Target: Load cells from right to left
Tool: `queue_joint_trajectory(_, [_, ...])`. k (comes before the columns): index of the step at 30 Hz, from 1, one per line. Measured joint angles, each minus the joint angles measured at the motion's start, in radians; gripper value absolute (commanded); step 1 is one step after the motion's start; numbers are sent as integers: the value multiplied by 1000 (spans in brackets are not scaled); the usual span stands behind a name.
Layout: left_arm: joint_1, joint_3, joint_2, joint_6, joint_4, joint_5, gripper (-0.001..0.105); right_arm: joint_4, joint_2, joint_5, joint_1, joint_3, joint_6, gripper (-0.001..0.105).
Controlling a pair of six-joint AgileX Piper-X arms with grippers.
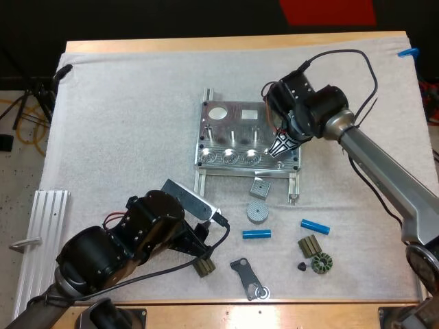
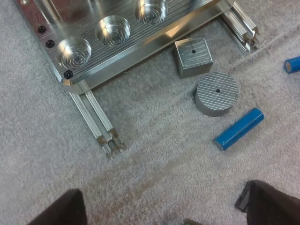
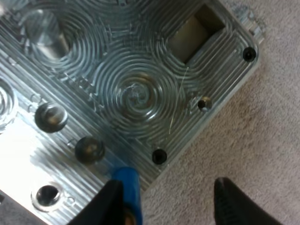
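Note:
The metal fixture (image 1: 233, 133) lies mid-mat with round pockets along its front edge. My right gripper (image 1: 281, 146) hovers over its front right corner. In the right wrist view it (image 3: 171, 206) is open, and a blue cylinder (image 3: 129, 190) stands against one finger (image 3: 108, 201) at the fixture's (image 3: 136, 93) edge, clear of the other. Two more blue cylinders (image 1: 256, 234) (image 1: 315, 226) lie in front of the fixture. My left gripper (image 1: 206, 250) is high over the mat near the front, open (image 2: 164, 211) and holding nothing, short of one blue cylinder (image 2: 239, 129).
A grey square block (image 1: 259, 187) and a grey disc (image 1: 257, 211) lie just before the fixture. Small dark parts (image 1: 311, 245) (image 1: 322, 263), a dark bracket (image 1: 248, 277) and an olive part (image 1: 204, 267) sit near the front edge. A ribbed metal rail (image 1: 41, 240) lies far left.

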Motion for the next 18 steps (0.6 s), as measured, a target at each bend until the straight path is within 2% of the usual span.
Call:
queue_joint_trajectory(4, [0,0,0,0,0,0,69,-5,7,51,0,0,0,44])
queue_joint_trajectory(18, [0,0,0,11,0,0,69,-7,2,52,0,0,0,44])
